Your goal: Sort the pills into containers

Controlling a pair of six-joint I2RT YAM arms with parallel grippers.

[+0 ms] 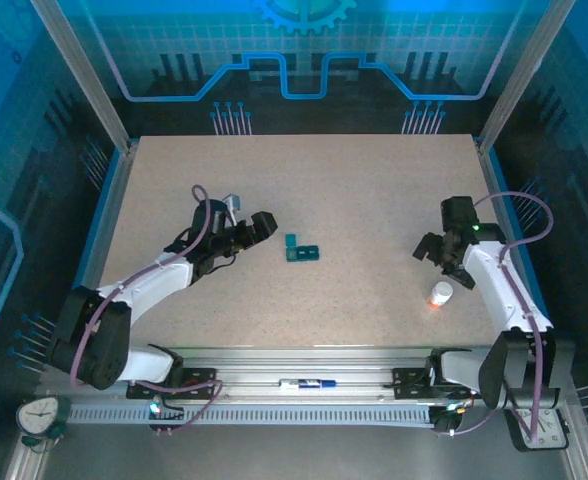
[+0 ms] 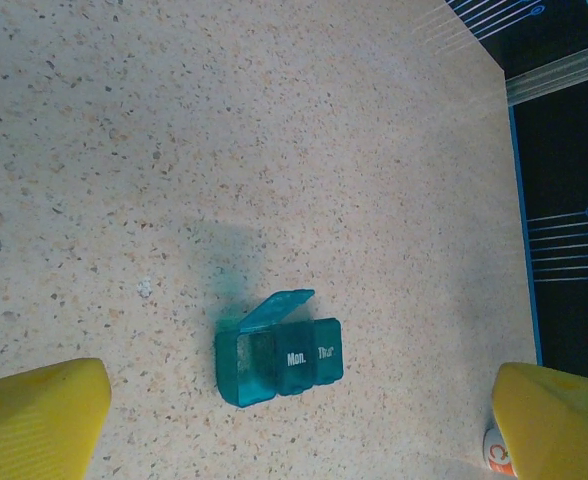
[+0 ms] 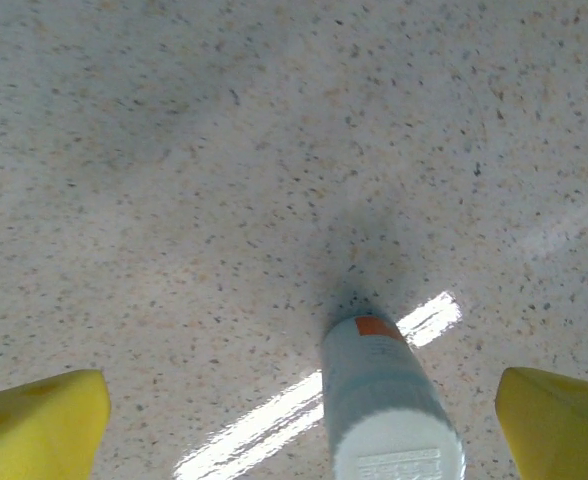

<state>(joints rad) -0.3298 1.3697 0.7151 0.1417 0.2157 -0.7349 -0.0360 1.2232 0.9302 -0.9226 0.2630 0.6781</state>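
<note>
1. Pill box [image 1: 301, 252]: small, teal, set near the middle of the table [image 1: 374, 180]; nothing grips or touches it
2. Left gripper [image 1: 265, 224]: held just beside the pill box on its left, apart from it; its yellow fingers [image 2: 36, 425] are spread wide and nothing is held between them
3. Right gripper [image 1: 442, 262]: placed well apart from the pill box, near the table's right edge; its jaws are likewise spread wide and empty
4. Pill bottle [image 1: 440, 294]: white with an orange band, found just beside the right gripper on its near side, in line with the gap between the jaws but ungrasped; the white cap appears to be on
5. Progress, as judged: the sort is taken to be at its start. No pill is seen loose or carried, and none can be made out in a compartment. Opening the bottle and filling the compartments are judged as left to do
6. Left wrist view, added detail: one end lid of the pill box is shown raised, the other lids are down and lettering "Mon." is legible; a small white speck [image 2: 144, 288] is noted on the table, its nature not determinable
7. Right wrist view, added detail: the bottle's cap is shown close up between the yellow fingers
8. Top view, added detail: box, bottle and both arms are shown together
</note>
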